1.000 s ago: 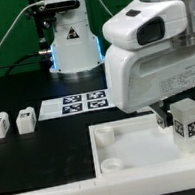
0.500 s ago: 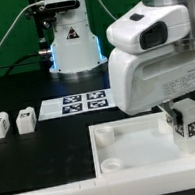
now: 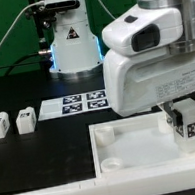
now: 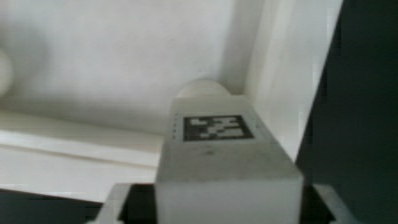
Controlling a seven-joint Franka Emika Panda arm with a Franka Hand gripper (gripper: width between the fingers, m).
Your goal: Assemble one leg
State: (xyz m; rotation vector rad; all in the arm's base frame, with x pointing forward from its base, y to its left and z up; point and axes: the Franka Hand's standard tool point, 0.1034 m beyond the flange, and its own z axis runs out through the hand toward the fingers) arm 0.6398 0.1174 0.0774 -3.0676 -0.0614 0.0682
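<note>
My gripper [image 3: 185,111] is shut on a white leg [image 3: 190,124] with a black-and-white tag on its face. It holds the leg upright over the right side of the large white square panel [image 3: 134,149], the leg's lower end at or just above the panel's surface. In the wrist view the leg [image 4: 217,140] runs straight out from between the two fingers, its tip by the panel's raised rim [image 4: 285,60]. Two more legs [image 3: 0,125] [image 3: 26,119] lie on the black table at the exterior view's left.
The marker board [image 3: 78,102] lies flat behind the panel. The arm's white base [image 3: 69,39] stands at the back. Two round sockets [image 3: 104,133] [image 3: 112,165] show along the panel's left edge. The arm's big white wrist housing hides the panel's far right corner.
The gripper and the leg have shifted down a little over the panel. The loose legs have not moved.
</note>
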